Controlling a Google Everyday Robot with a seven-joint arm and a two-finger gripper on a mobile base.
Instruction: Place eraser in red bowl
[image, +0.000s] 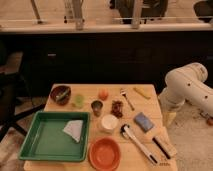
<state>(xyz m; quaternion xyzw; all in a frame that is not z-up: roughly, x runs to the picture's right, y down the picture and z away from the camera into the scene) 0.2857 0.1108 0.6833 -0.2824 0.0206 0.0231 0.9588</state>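
Note:
The eraser (163, 143), a tan block with a black strip along one side, lies near the front right corner of the wooden table (150, 107). The red bowl (104, 153) sits empty at the front middle of the table, well left of the eraser. My white arm (186, 84) bends in from the right. My gripper (170, 119) hangs at its lower end, beside the table's right edge, just behind and right of the eraser, and holds nothing that I can see.
A long white-handled brush (140, 144) lies between the bowl and the eraser. Behind them are a blue-grey pad (143, 121) and a white cup (109, 122). A green tray (45, 145) holding a pale cloth fills the left. Small cups, a brown bowl (61, 93) and a fork stand further back.

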